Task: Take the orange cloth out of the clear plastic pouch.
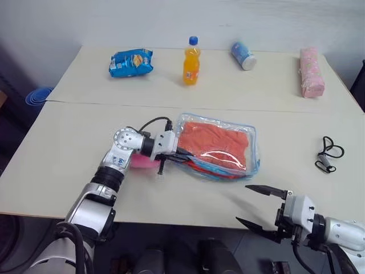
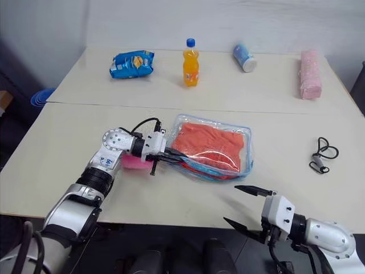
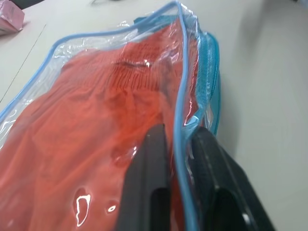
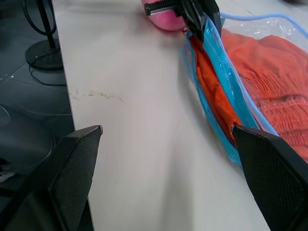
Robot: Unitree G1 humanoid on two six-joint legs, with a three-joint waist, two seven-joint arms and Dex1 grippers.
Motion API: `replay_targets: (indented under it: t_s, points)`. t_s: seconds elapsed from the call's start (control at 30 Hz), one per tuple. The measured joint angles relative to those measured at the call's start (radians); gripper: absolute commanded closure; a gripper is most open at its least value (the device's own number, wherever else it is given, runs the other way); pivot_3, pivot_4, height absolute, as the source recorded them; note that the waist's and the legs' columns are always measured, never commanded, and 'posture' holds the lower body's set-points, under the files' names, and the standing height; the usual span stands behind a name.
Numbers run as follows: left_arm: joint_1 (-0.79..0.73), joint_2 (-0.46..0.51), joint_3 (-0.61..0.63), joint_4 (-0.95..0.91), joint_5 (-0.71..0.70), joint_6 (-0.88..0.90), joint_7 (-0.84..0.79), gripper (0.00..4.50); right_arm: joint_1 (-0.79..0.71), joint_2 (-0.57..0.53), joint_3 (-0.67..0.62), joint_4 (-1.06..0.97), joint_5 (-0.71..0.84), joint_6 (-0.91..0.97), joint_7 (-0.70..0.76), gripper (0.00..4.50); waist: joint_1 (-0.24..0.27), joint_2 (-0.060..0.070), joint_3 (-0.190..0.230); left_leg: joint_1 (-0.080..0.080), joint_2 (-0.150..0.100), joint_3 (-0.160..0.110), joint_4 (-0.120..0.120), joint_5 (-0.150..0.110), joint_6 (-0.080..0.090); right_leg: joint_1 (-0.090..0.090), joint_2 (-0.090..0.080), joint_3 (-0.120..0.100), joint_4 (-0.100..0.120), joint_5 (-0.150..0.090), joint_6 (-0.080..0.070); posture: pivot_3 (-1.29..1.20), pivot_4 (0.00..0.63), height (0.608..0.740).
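The left gripper (image 1: pixel 181 155) is clamped on the light blue edge of the clear plastic pouch (image 1: pixel 251 149), the orange cloth (image 1: pixel 214 144) inside. The right gripper (image 1: pixel 258 208), jaws spread wide, hangs off the table's (image 1: pixel 68 148) near edge.

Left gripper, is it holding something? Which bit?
Yes. The left gripper is shut on the pouch, pinching its light blue edge at the open side, with the orange cloth inside. The right gripper is open and holds nothing.

Left gripper (image 1: pixel 181 155) clamped shut on the near-left edge of the clear plastic pouch (image 1: pixel 251 149), orange cloth (image 1: pixel 214 142) inside. Pink plush charm (image 1: pixel 145 162) just beside that wrist. Right gripper (image 1: pixel 259 208) spread wide off the worktop (image 1: pixel 68 142) front edge, holding nothing.
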Motion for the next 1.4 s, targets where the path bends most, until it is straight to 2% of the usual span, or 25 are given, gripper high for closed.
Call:
replay_targets:
  t_s: [0.2, 0.33, 0.5, 0.67, 0.8, 0.93, 1.03, 1.17, 1.4]
  points:
    - [0.019, -0.017, 0.036, -0.038, -0.034, 0.151, 0.027, 4.49, -0.02, 0.004, 0.024, -0.001, -0.007, 0.014, -0.024, 0.0, -0.002, 0.0, 0.0, 0.0, 0.0, 0.0, 0.001, 0.0, 0.0, 0.0, 0.0, 0.0, 0.0, 0.0, 0.0, 0.0, 0.15, 0.74]
    - [0.02, -0.067, 0.074, -0.124, -0.091, 0.349, 0.109, 4.49, -0.118, 0.028, 0.102, -0.039, -0.082, 0.092, -0.126, 0.0, -0.001, 0.0, 0.0, -0.001, 0.0, -0.001, 0.001, 0.0, -0.001, 0.0, 0.0, 0.0, 0.001, 0.0, 0.0, 0.0, 0.15, 0.74]
    - [0.031, -0.071, 0.083, -0.248, -0.134, 0.535, 0.128, 4.49, -0.299, 0.108, 0.231, -0.044, -0.191, 0.254, -0.278, 0.0, -0.005, 0.0, 0.0, -0.001, 0.0, -0.001, 0.001, 0.001, -0.003, -0.002, 0.0, 0.0, 0.002, 0.0, 0.0, 0.0, 0.15, 0.74]
    - [0.045, -0.068, 0.083, -0.274, -0.135, 0.603, 0.138, 4.49, -0.452, 0.158, 0.282, -0.02, -0.256, 0.352, -0.373, 0.0, -0.004, 0.0, 0.0, -0.001, 0.0, -0.001, 0.001, 0.002, -0.003, -0.002, 0.0, 0.0, 0.002, 0.0, 0.0, 0.0, 0.15, 0.74]
    - [0.047, -0.069, 0.083, -0.289, -0.135, 0.627, 0.148, 4.49, -0.527, 0.149, 0.324, 0.056, -0.333, 0.38, -0.399, 0.0, -0.003, 0.0, 0.0, -0.002, -0.001, -0.001, 0.001, 0.001, -0.003, -0.003, 0.0, 0.0, 0.002, 0.0, 0.0, 0.0, 0.15, 0.74]
    - [0.055, -0.066, 0.083, -0.307, -0.135, 0.637, 0.151, 4.49, -0.554, 0.122, 0.366, 0.106, -0.382, 0.41, -0.384, 0.0, -0.004, 0.0, 0.0, -0.006, -0.001, -0.001, 0.001, 0.001, -0.003, -0.008, 0.0, 0.0, 0.003, 0.0, 0.0, 0.0, 0.15, 0.74]
    - [0.063, -0.066, 0.083, -0.311, -0.135, 0.644, 0.155, 4.49, -0.589, 0.121, 0.39, 0.135, -0.392, 0.423, -0.373, 0.0, -0.005, 0.001, 0.0, -0.017, 0.0, -0.001, 0.009, 0.002, -0.003, -0.019, 0.0, 0.0, 0.009, 0.0, 0.0, 0.0, 0.15, 0.74]
    - [0.072, -0.069, 0.082, -0.336, -0.135, 0.652, 0.165, 4.49, -0.668, 0.126, 0.398, 0.216, -0.417, 0.424, -0.375, 0.0, -0.006, 0.001, 0.0, -0.017, 0.0, -0.001, 0.013, 0.002, -0.003, -0.017, 0.0, 0.0, 0.011, 0.0, 0.0, 0.0, 0.15, 0.74]
    - [0.081, -0.07, 0.082, -0.351, -0.135, 0.664, 0.17, 4.49, -0.697, 0.221, 0.393, 0.246, -0.398, 0.486, -0.394, 0.0, -0.006, 0.001, 0.0, -0.017, 0.0, -0.001, 0.013, 0.001, -0.003, -0.017, 0.0, 0.0, 0.013, 0.0, 0.0, 0.0, 0.15, 0.74]
